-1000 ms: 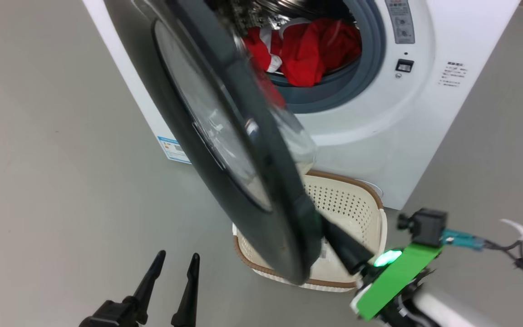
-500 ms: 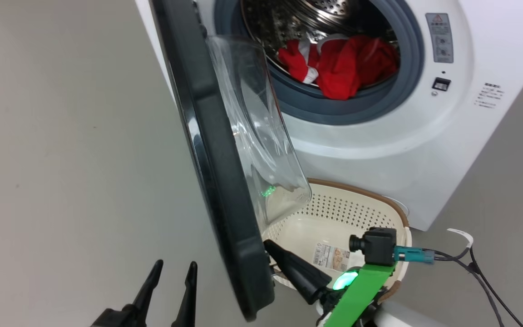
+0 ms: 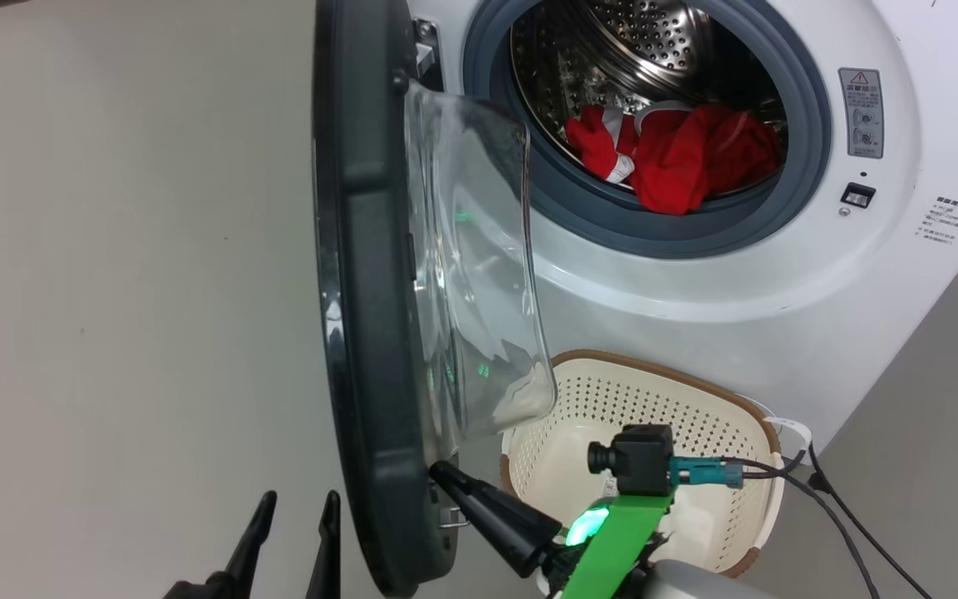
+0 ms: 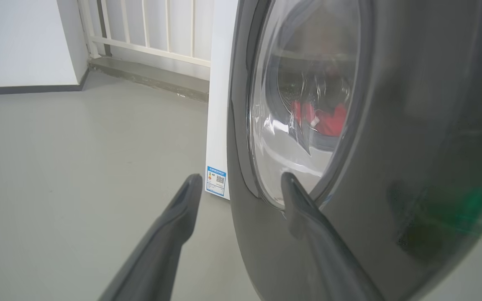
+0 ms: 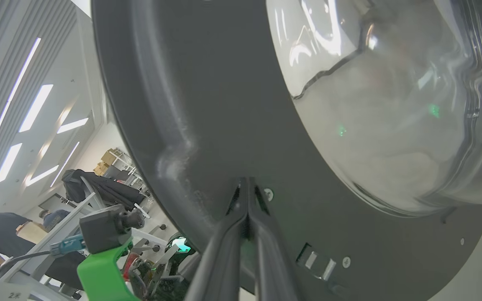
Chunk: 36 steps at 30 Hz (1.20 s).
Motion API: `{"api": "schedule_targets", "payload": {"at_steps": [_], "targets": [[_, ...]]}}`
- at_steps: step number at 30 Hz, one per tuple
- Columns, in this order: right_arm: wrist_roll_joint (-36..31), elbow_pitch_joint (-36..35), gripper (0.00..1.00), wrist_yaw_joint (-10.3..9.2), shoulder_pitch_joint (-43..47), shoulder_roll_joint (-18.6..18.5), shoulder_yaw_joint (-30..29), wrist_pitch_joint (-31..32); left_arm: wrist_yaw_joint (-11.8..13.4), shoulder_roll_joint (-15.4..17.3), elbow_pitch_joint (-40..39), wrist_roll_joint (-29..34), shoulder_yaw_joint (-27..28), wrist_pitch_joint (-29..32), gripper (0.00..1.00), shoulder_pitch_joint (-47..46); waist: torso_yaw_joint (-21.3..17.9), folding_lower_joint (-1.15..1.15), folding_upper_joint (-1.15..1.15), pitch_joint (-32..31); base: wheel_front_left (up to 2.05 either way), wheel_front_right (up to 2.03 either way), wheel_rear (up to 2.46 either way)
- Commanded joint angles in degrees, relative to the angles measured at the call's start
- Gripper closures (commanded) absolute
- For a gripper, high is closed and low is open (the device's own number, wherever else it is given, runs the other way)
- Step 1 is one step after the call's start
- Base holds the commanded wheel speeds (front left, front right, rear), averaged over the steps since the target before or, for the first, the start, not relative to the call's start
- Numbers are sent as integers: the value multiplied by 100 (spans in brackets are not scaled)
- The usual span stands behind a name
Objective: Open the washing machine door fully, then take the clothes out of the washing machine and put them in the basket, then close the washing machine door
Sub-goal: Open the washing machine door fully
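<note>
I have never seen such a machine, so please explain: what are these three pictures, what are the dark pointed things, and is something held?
They come from cameras on a two-armed robot: one on its head, one on each wrist. The dark points are its grippers. The right gripper, shut, presses its tips on the inner face of the washing machine door, holding nothing. The left gripper is open beside the door's outer face. Red clothes lie in the washing machine; the basket stands on the floor in front.

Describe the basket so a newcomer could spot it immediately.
Start at the big white front-loading washing machine. On the floor at its foot, below the open glossy black round door, sits the small cream perforated plastic basket, the only thing with a brown woven-look rim.
</note>
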Motion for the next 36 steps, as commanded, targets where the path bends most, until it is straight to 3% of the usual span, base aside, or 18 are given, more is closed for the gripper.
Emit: {"api": "schedule_targets", "payload": {"at_steps": [1,12,15,16,17,18,19,28,36], "targets": [[27,-133,100,44,-140,194,67,-35,60,48,-180,1,218,-69,0,-71,13,0,0,-1,0,0,0],[-99,5,100,44,-31,81,-105,-35,59,48,-189,28,272,-69,0,-36,-29,0,0,-80,0,0,0],[-281,114,71,44,86,2,-238,-35,30,48,-173,47,306,-69,0,-42,-95,0,0,-90,0,0,0],[-344,156,55,44,126,-29,-277,-35,22,48,-170,50,321,-69,0,-47,-117,0,0,-88,0,0,0],[-412,204,51,44,167,-64,-315,-35,16,48,-167,53,338,-69,0,-53,-142,0,0,-87,0,0,0],[-479,255,18,44,211,-97,-357,-35,11,48,-163,56,354,-69,0,-61,-163,0,0,-87,0,0,0],[-539,305,0,44,263,-128,-405,-35,6,48,-158,58,368,-69,0,-68,-183,0,0,-89,0,0,0],[-1163,784,0,44,774,-358,-872,-35,-22,48,-141,75,462,-69,0,-70,-354,0,0,-115,0,0,0],[-2107,1293,0,44,1035,-294,-1672,-35,-32,48,-130,64,500,-69,0,-86,-454,0,0,-72,0,0,0]]}}
